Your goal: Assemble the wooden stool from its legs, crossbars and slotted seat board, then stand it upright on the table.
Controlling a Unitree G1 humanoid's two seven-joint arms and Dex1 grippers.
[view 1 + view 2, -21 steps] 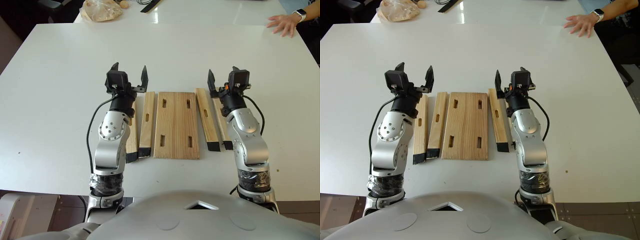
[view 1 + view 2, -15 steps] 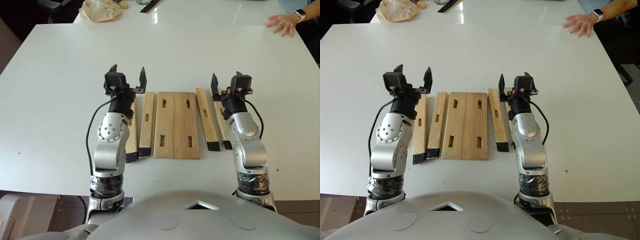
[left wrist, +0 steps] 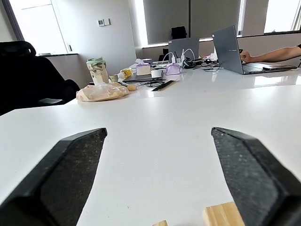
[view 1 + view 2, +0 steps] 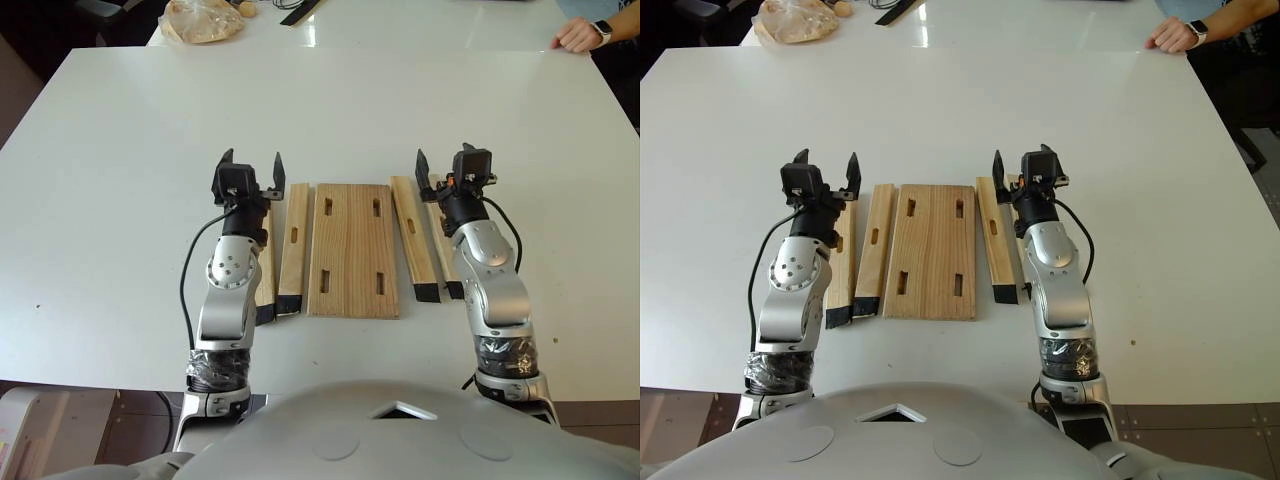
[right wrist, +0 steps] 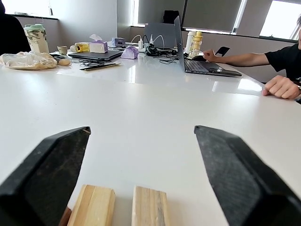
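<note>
A white table (image 4: 400,110) fills the foreground. Behind it, a second table (image 4: 420,25) carries laptops (image 3: 233,49), a lidded cup (image 3: 96,70), cables and a plastic bag (image 3: 101,92). A black chair (image 3: 28,75) stands to one side. The far wall (image 3: 117,28) is white, with grey blinds (image 3: 188,19) between bright windows (image 3: 37,26).

I'm looking into an office, probably a meeting room. Long white tables (image 3: 164,122) run back to windows with grey roller blinds (image 3: 167,19). Open laptops (image 3: 230,47) sit among charging cables (image 3: 150,82), a tissue box (image 5: 98,46) and a lidded takeaway cup (image 3: 96,70). A black office chair (image 3: 23,70) stands alongside, and a thermostat (image 3: 102,22) hangs on the wall.
</note>
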